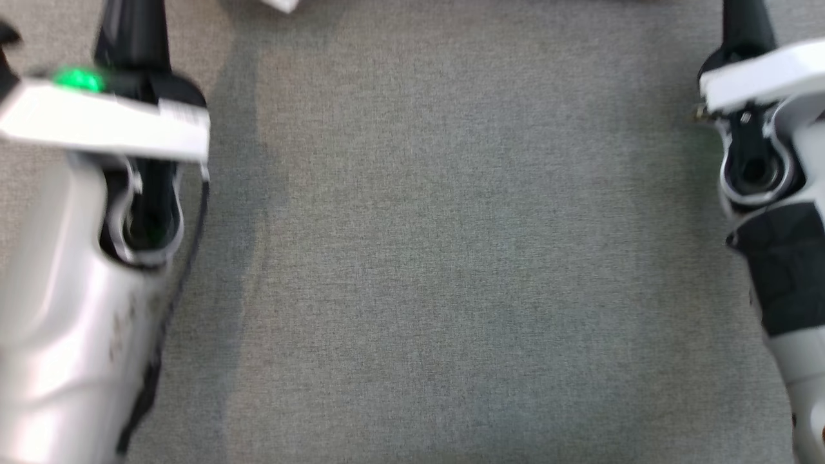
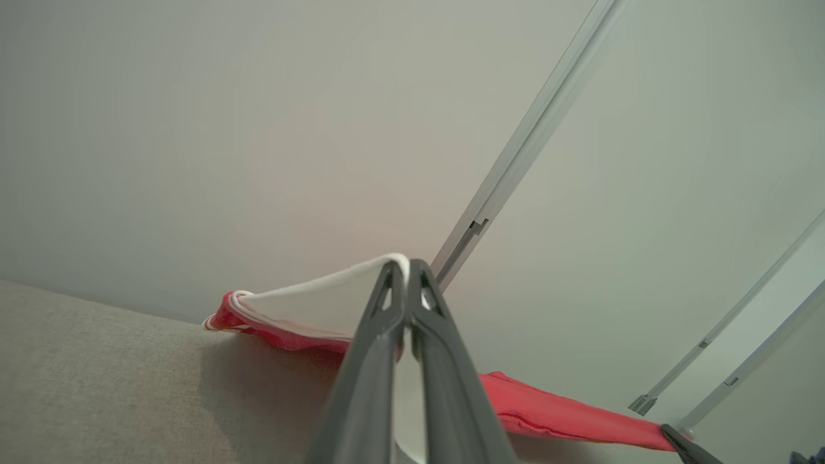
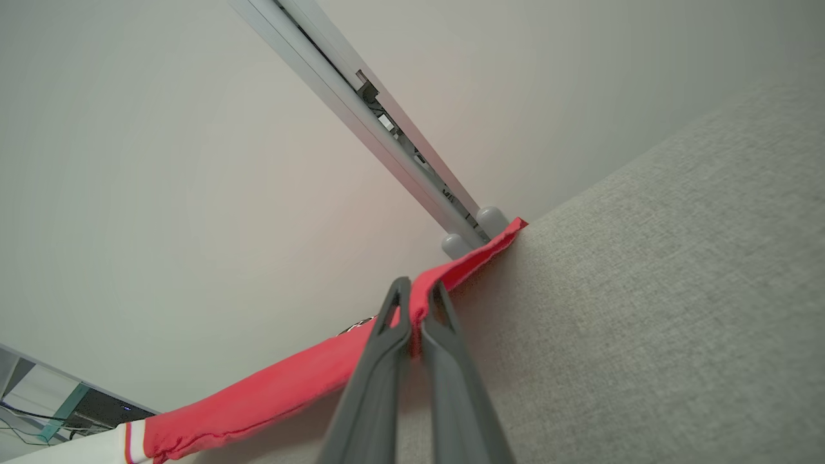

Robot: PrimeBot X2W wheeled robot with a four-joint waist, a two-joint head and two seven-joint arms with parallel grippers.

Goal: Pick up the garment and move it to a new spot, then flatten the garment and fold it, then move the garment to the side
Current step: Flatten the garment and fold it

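Head: my left arm [image 1: 58,309] and right arm [image 1: 786,277] reach fwd over the grey worktop [image 1: 451,258], one each side.

L wrist: left jaws pinched shut on the white-edged corner of the red garment [image 2: 554,409], which sits at the worktop's far edge.

R wrist: right jaws shut on its red hem, cloth strung btwn the two grips.

I reckon I'm mid-carry to the new spot. Next: lower evenly, keep tension, lay it flat w/o bunching.

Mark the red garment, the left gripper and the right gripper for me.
red garment [image 3: 271,391], right wrist view, on the stretched red band.
left gripper [image 2: 405,265], left wrist view, between shut fingertips pinching the white edge.
right gripper [image 3: 419,287], right wrist view, between shut fingertips.
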